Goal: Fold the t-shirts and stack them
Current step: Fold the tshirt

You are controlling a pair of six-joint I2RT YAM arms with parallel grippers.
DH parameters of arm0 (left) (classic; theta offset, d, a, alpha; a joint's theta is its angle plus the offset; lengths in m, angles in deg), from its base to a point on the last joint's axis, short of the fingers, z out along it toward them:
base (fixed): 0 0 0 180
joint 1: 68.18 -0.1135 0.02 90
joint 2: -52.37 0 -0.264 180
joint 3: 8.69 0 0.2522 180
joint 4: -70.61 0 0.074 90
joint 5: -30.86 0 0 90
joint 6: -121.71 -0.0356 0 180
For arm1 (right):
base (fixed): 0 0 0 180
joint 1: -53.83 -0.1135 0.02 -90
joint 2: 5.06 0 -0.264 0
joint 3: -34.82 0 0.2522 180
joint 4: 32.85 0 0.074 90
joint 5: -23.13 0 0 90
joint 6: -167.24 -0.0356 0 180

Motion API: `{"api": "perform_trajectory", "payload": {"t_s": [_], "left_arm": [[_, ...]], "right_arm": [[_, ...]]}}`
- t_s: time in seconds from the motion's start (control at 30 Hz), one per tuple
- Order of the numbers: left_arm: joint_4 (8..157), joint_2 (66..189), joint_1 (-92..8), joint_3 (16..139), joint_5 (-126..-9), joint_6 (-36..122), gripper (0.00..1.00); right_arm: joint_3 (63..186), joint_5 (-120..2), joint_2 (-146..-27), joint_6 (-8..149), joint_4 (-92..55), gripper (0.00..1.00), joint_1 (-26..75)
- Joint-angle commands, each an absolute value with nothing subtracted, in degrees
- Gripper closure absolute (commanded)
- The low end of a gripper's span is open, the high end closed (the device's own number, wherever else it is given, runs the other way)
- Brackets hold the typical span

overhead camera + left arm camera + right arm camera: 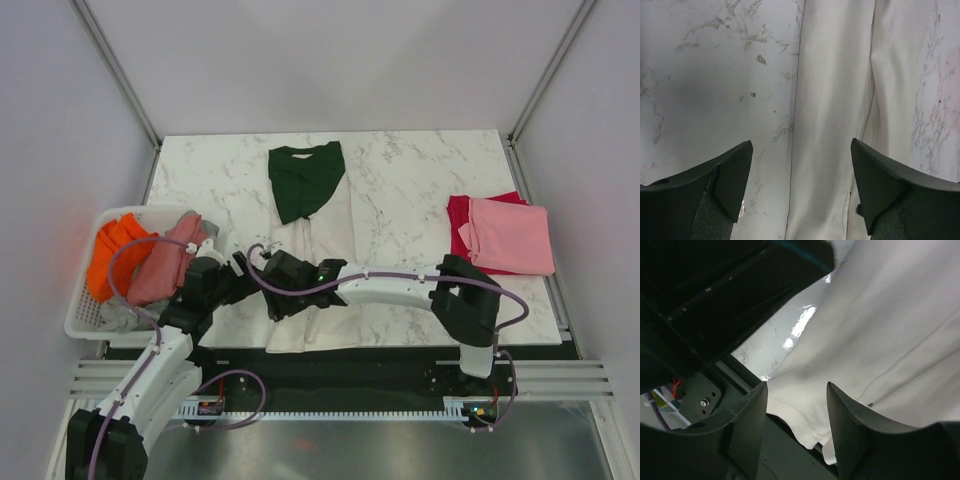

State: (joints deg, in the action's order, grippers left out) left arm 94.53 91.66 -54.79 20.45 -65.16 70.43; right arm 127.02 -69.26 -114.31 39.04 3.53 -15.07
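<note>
As the narrowed cream t-shirt (338, 235) lies at the centre of the table (420, 170), left gripper (801, 150) and right gripper (796, 390) hover over its near end, fingers apart and holding nothing. Next, probably, both close briefly and open again.

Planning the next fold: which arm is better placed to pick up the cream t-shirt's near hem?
Probably right: the right hand, open, hangs over the cream t-shirt's near hem. The left hand, also open, straddles its side edge, partly over bare table.
</note>
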Motion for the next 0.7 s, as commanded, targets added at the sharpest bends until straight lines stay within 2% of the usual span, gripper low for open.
{"api": "perform_trajectory", "payload": {"t_s": [0.0,0.13,0.27,0.33,0.47,0.67], "left_arm": [[96.75,92.27,-54.65,21.59,-67.22,71.16,0.14],[98.78,93.15,-54.56,22.03,-72.22,72.75,0.16],[98.61,95.70,-53.16,22.12,-75.05,75.48,0.18],[98.52,96.84,-52.98,23.43,-75.14,75.66,0.19],[97.29,102.89,-52.54,26.42,-75.23,74.87,0.21],[94.92,111.16,-52.54,28.71,-73.39,74.34,0.25]], "right_arm": [[122.69,-68.72,-105.27,38.48,1.05,0.42,-11.04],[113.20,-67.92,-94.66,38.83,0.78,0.44,-6.56],[102.31,-65.21,-86.99,40.32,-0.10,0.45,4.05],[100.80,-64.14,-85.93,42.95,-0.45,0.46,8.20],[101.58,-57.84,-90.83,47.00,-2.03,0.48,17.86],[99.65,-51.14,-99.36,48.06,-9.58,0.48,25.34]]}}
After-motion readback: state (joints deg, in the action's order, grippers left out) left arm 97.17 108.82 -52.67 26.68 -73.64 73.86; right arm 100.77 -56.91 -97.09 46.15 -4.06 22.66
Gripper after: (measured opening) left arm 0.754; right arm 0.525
